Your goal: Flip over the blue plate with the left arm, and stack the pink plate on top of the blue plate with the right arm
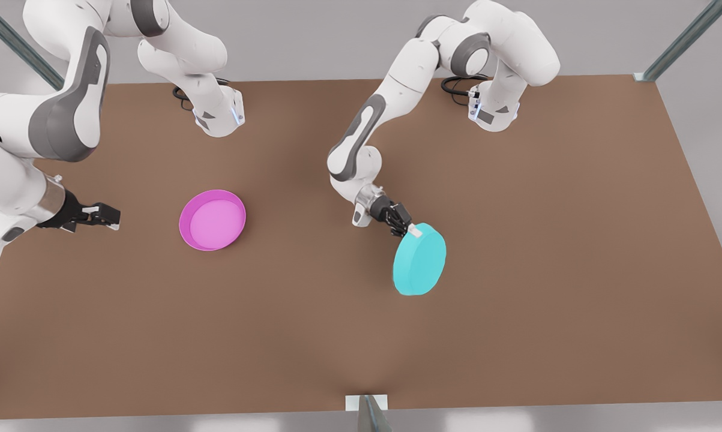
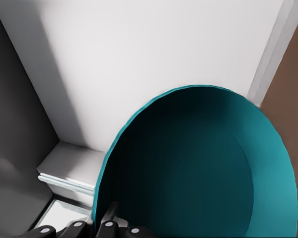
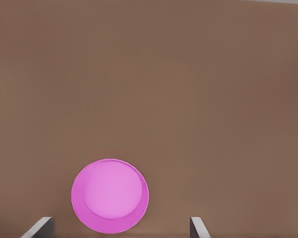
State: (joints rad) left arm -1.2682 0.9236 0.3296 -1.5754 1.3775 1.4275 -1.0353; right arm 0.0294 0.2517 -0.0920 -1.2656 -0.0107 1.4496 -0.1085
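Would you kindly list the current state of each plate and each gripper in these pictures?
blue plate: held by its rim, lifted and tilted, flat base facing the front camera.
pink plate: lying right side up on the table, untouched.
left gripper: shut on the blue plate's rim.
right gripper: open, apart from the pink plate, waiting at the front view's left.
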